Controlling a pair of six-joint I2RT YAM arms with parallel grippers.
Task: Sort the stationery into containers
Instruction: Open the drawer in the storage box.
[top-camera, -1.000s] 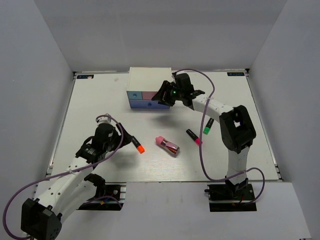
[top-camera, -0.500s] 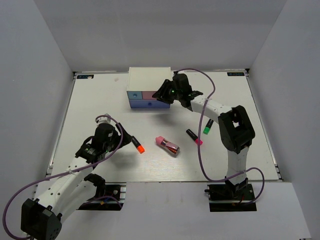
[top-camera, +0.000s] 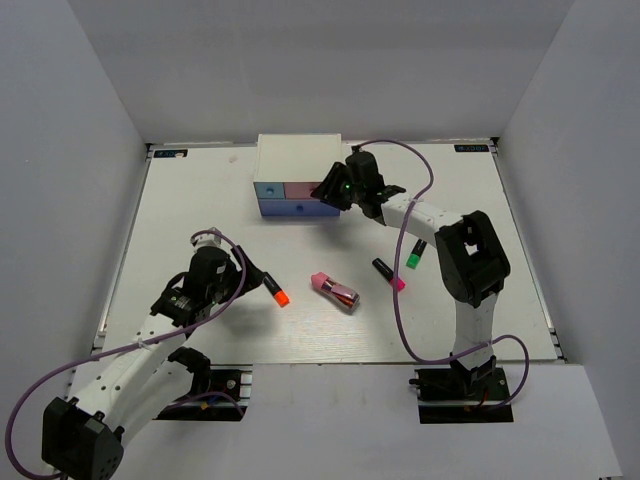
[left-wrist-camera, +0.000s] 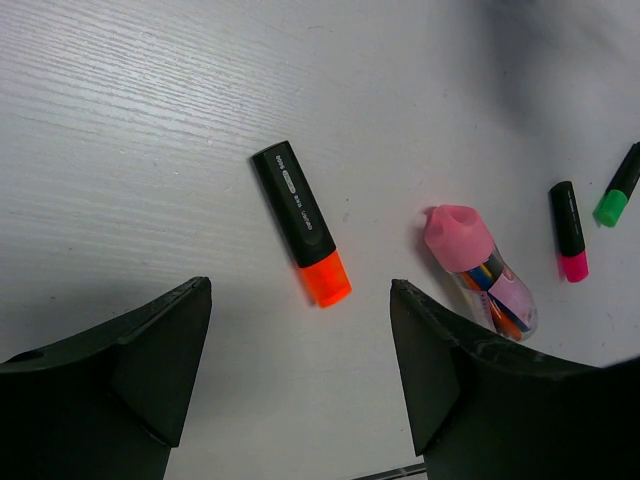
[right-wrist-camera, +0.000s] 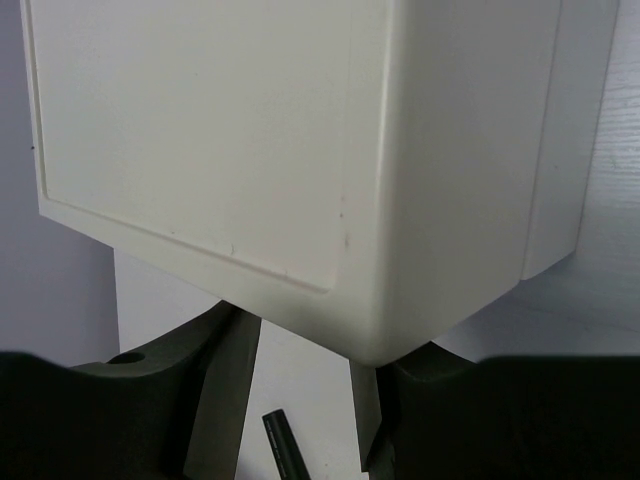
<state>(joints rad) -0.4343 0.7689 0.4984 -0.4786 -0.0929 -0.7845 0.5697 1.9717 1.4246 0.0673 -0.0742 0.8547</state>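
The white cabinet (top-camera: 298, 158) stands at the back, with a light blue drawer (top-camera: 268, 188), a pink drawer (top-camera: 300, 187) and a darker blue drawer (top-camera: 288, 208). My right gripper (top-camera: 330, 192) is open at its right front corner; in the right wrist view the gripper (right-wrist-camera: 300, 375) has the white corner (right-wrist-camera: 300, 150) just above its fingers. My left gripper (top-camera: 243, 276) is open and empty, just short of the orange marker (top-camera: 274, 289). In the left wrist view the gripper (left-wrist-camera: 300, 300) faces the orange marker (left-wrist-camera: 300, 222), the pink-capped tube (left-wrist-camera: 475, 260), the magenta marker (left-wrist-camera: 568, 230) and the green marker (left-wrist-camera: 620, 185). The purple piece is out of view.
The tube (top-camera: 335, 290), magenta marker (top-camera: 388, 273) and green marker (top-camera: 416, 253) lie mid-table between the arms. A black marker end (right-wrist-camera: 285, 445) shows below the right fingers. Grey walls close in the table on three sides.
My right gripper has shifted slightly at the cabinet's right front corner. The left arm and the stationery have not moved.
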